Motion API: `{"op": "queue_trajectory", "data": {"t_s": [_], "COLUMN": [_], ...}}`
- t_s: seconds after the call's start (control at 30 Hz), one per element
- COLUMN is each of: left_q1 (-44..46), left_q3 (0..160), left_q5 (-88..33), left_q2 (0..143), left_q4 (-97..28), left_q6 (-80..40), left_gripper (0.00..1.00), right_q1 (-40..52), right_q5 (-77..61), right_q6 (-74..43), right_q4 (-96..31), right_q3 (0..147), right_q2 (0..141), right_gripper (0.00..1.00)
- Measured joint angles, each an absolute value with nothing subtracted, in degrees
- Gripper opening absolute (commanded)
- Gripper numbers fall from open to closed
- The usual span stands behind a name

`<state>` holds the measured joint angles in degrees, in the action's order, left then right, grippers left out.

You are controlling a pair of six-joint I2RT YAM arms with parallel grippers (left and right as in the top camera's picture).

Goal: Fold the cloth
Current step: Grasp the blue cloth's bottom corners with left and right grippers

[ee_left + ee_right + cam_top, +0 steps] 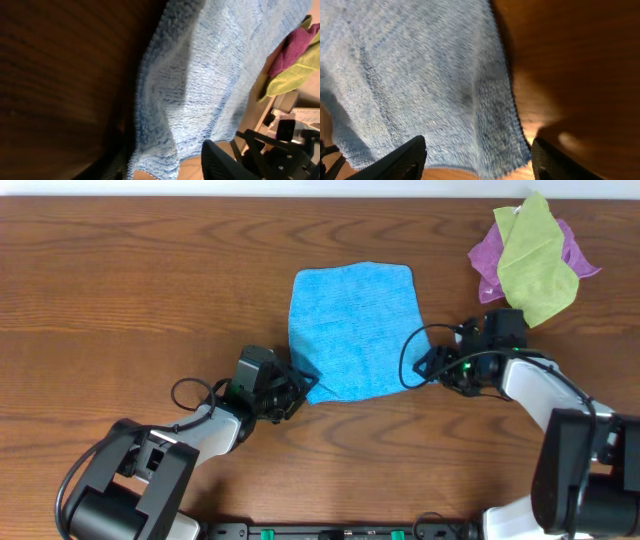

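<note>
Dark wood-grain tabletop point(150, 280) is seen beneath everything. The left hand point(300, 387) is held low at the near-left corner of the cloth point(352, 325), its fingers spread with the corner lying between them; nothing is pinched. The right hand point(477, 162) is placed likewise at the near-right corner, its fingers point(400, 160) spread wide, with the hem seen between them and not gripped. From those two corners the cloth is laid flat and nearly square across the middle of the tabletop. Well apart, at the far right, a yellow-green cloth point(535, 260) is draped over a purple cloth point(488, 265).

The step in hand is judged to be the taking of both near corners. It would be done well if each corner were taken deep enough that the full layer is caught between the pads, not the fringe alone, with one finger slid under the hem rather than pressed onto it. Both hands should be closed together, then lifted evenly and carried toward the far edge, so that the fold line is kept straight and the corners are brought into register. The near-left corner appears slightly rumpled, so care is called for there.
</note>
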<state>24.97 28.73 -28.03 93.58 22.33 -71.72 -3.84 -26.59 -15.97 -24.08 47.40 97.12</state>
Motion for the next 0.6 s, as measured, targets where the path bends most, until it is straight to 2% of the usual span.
{"op": "queue_trajectory", "data": {"t_s": [0.1, 0.2, 0.23, 0.33, 0.4, 0.5, 0.6], "left_q1": [25.0, 25.0, 25.0, 25.0, 25.0, 25.0, 25.0], "left_q3": [28.6, 28.4, 28.3, 28.0, 28.0, 27.9, 27.8], "left_q5": [-27.6, -26.9, -26.7, -26.4, -26.3, -26.3, -26.1], "left_q2": [93.7, 94.1, 94.2, 94.5, 94.5, 94.5, 94.5], "left_q4": [22.1, 21.7, 21.7, 21.5, 21.6, 21.8, 22.8], "left_q6": [-71.4, -71.0, -70.8, -70.3, -70.0, -69.2, -68.6], "left_gripper": [0.3, 0.09, 0.06, 0.06, 0.06, 0.06, 0.06], "right_q1": [-2.1, -0.2, 0.3, 1.1, 1.3, 1.5, 1.5], "right_q5": [-26.6, -26.5, -26.5, -25.9, -25.4, -25.4, -25.5], "right_q6": [-16.5, -17.1, -17.3, -17.7, -18.3, -18.3, -18.7], "right_q4": [-23.0, -22.0, -21.8, -21.8, -22.1, -23.0, -23.7], "right_q3": [47.7, 47.9, 48.0, 48.0, 47.9, 47.8, 47.8], "right_q2": [97.6, 98.3, 98.4, 98.9, 99.2, 99.9, 100.0], "right_gripper": [0.65, 0.58, 0.55, 0.38, 0.18, 0.02, 0.01]}}
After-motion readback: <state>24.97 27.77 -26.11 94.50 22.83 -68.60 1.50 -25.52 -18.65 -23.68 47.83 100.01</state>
